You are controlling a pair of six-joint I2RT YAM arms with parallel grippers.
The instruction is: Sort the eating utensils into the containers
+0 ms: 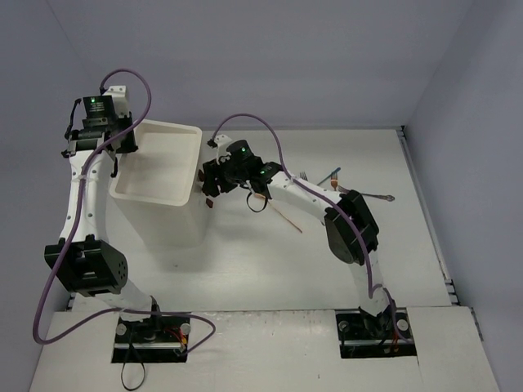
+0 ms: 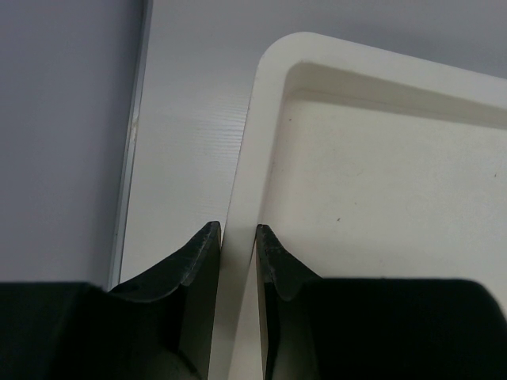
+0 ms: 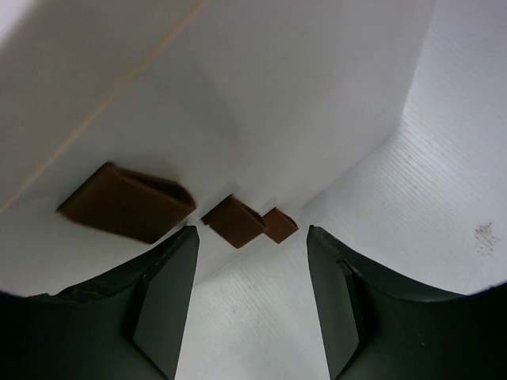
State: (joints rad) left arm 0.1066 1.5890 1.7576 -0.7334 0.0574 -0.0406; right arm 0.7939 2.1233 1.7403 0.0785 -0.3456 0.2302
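My left arm point(image 1: 82, 188) stands tall and bends over at the top. Its left gripper point(image 2: 238, 233) is clamped on the left rim of the white drawer unit point(image 2: 380, 158). My right arm point(image 1: 310, 196) reaches low and leftward over the table point(image 1: 270, 269). The right gripper point(image 3: 252, 233) has its jaws apart, just short of the brown handles point(image 3: 127, 203) on the unit's side face. The utensils point(image 1: 376, 196) lie on the table on both sides of the right arm, well apart from the unit.
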